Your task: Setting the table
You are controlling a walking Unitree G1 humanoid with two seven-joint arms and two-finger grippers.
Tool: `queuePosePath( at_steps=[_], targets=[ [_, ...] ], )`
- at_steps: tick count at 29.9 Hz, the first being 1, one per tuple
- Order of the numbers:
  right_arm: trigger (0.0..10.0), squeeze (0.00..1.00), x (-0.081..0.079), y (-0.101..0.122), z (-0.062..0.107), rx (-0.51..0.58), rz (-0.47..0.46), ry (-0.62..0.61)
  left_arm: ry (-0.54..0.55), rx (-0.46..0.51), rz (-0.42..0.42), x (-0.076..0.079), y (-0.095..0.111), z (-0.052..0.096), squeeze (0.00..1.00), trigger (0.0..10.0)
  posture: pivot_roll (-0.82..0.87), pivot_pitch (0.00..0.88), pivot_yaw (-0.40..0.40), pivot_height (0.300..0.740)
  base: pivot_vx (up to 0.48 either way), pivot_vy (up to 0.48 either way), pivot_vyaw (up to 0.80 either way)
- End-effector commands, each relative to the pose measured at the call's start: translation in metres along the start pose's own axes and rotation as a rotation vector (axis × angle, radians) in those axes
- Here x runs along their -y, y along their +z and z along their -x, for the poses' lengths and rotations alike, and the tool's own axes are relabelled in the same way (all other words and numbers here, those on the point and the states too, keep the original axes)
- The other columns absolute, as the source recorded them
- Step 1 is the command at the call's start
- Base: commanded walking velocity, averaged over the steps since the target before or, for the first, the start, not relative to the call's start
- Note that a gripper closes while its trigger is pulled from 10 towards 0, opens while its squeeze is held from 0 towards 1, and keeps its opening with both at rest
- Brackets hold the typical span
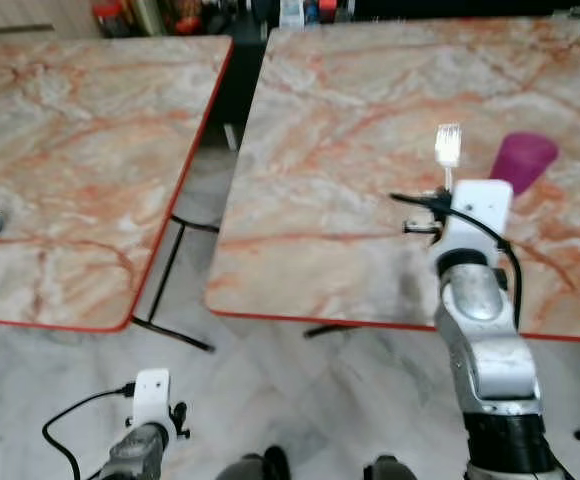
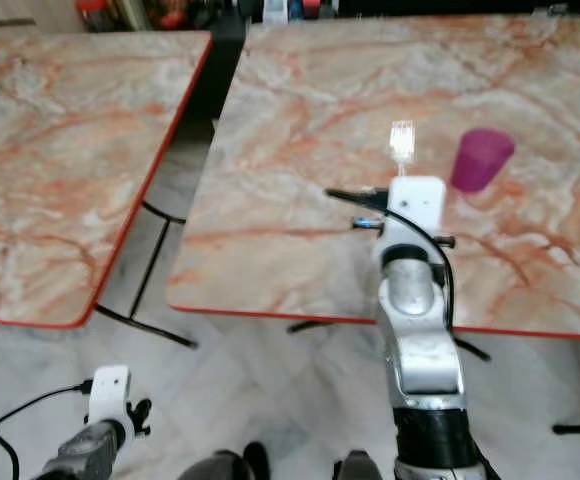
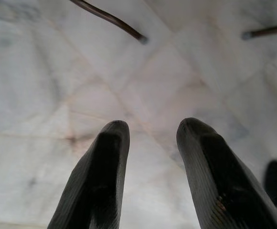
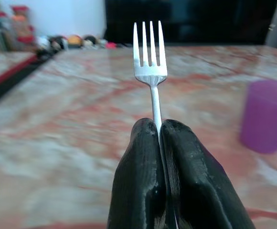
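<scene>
Marble-topped table (image 1: pixel 330 200) ahead — right gripper (image 4: pixel 158 131) clamped on a fork (image 4: pixel 150 62), tines up, near purple cup (image 1: pixel 522 162). Left gripper (image 3: pixel 150 138) hangs parted over floor (image 3: pixel 43 95).

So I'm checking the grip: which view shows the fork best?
The right wrist view: the fork is close and sharp, its handle clamped in the right end effector. Both eye views show it small and blurred, near the purple cup. The left wrist view faces floor.

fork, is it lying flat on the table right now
No, the fork is clamped by its handle between the right gripper fingers, tines pointing away from the gripper, held above the table.
</scene>
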State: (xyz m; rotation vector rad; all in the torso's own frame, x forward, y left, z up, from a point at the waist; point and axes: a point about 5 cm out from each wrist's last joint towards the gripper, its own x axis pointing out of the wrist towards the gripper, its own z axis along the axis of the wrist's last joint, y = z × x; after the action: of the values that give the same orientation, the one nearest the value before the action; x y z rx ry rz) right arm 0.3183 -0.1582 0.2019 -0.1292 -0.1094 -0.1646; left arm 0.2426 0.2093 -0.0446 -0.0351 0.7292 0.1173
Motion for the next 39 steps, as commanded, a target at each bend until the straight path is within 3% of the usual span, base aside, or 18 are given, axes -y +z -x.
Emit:
queuePosePath(
  at_steps=[1, 14, 39],
  targets=[
    [10.0, 0.0, 0.003, 0.004, 0.002, 0.032, -0.008, -0.012, 0.011, -0.046, 0.01, -0.003, -0.012, 0.003, 0.0, 10.0, -0.15, 0.167, 0.109, 0.74, 0.0, 0.48, 0.0],
    [10.0, 0.0, -0.001, 0.007, -0.003, 0.058, -0.009, -0.003, 0.039, -0.078, 0.022, -0.024, -0.029, 0.01, 0.0, 10.0, -0.15, 0.164, 0.098, 0.74, 0.0, 0.48, 0.0],
    [10.0, 0.0, 0.003, 0.003, -0.006, 0.055, -0.003, -0.018, 0.034, -0.079, 0.026, -0.014, -0.031, 0.009, 0.0, 10.0, -0.14, 0.178, 0.099, 0.74, 0.0, 0.48, 0.0]
  ],
)
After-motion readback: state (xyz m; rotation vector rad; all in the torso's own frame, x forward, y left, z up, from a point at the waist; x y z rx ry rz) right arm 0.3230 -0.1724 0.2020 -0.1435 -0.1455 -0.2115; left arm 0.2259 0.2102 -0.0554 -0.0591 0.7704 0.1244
